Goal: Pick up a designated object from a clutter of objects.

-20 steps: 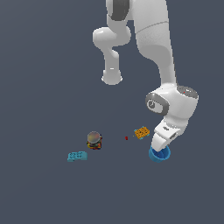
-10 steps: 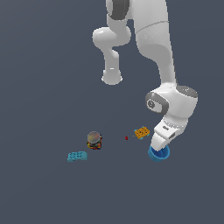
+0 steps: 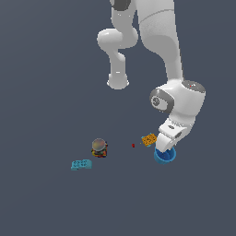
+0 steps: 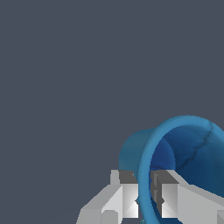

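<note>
Gripper (image 4: pixel 145 199): the two fingers (image 4: pixel 124 197) straddle the rim wall of the blue cup (image 4: pixel 183 157), one outside, one inside, pinching the wall between them with only the wall's thickness separating the pads. In the exterior view the gripper (image 3: pixel 165 148) sits low, directly on the blue cup (image 3: pixel 165 156).

Cup contents: the interior shows only its own blue wall with faint dark lines; nothing is seen inside. Part of the interior is hidden by the inner finger.

Orientation: in the wrist view the mouth faces the camera, tilted, and the body tapers away behind the rim. In the exterior view it is held just off the floor (image 3: pixel 46 69), mouth up toward the gripper; long axis roughly vertical.

Relative to the cup, toward the exterior view's left: orange gridded block (image 3: pixel 148 139) just beside, tiny red speck (image 3: pixel 133 145) further, grey-topped lump (image 3: pixel 99 147) well apart, teal studded brick (image 3: pixel 81 164) farthest.

Versus the earlier frames: arm and cup are slightly higher, clutter appears unchanged; the lift has begun.
</note>
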Available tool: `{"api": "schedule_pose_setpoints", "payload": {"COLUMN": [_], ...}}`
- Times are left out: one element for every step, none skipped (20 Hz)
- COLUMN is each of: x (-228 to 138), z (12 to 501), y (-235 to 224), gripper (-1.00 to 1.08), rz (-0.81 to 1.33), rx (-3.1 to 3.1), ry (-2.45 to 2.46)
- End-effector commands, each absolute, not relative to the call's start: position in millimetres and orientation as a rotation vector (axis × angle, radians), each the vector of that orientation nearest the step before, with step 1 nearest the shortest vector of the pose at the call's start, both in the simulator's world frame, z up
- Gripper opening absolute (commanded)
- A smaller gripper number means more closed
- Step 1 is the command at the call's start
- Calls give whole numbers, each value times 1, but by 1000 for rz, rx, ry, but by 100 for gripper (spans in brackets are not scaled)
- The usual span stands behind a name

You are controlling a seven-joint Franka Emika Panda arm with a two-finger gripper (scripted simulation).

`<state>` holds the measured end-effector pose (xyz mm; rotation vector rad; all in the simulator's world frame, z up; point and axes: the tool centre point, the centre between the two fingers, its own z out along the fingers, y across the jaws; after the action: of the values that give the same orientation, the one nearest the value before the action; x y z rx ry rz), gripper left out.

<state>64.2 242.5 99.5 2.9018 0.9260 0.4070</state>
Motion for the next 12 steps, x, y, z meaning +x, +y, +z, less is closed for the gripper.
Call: {"api": "schedule_pose_setpoints", "payload": {"x": [58, 54, 51, 47, 43, 38, 34, 30, 26, 22, 17, 13], "z": [113, 118, 123, 129, 135, 141, 148, 154, 160, 166, 173, 179], "y": [236, 233, 229, 226, 222, 218, 214, 210, 206, 202, 198, 194], "gripper": [-100, -100, -100, -100, -100, -100, -100, -100, -100, -100, -100, -100], "rz": [413, 413, 413, 413, 413, 413, 413, 413, 413, 413, 413, 413], "rx": [2900, 2900, 2900, 2900, 2900, 2900, 2899, 2899, 2899, 2898, 2898, 2898], "ry": [926, 926, 926, 926, 926, 926, 926, 926, 926, 926, 926, 926]}}
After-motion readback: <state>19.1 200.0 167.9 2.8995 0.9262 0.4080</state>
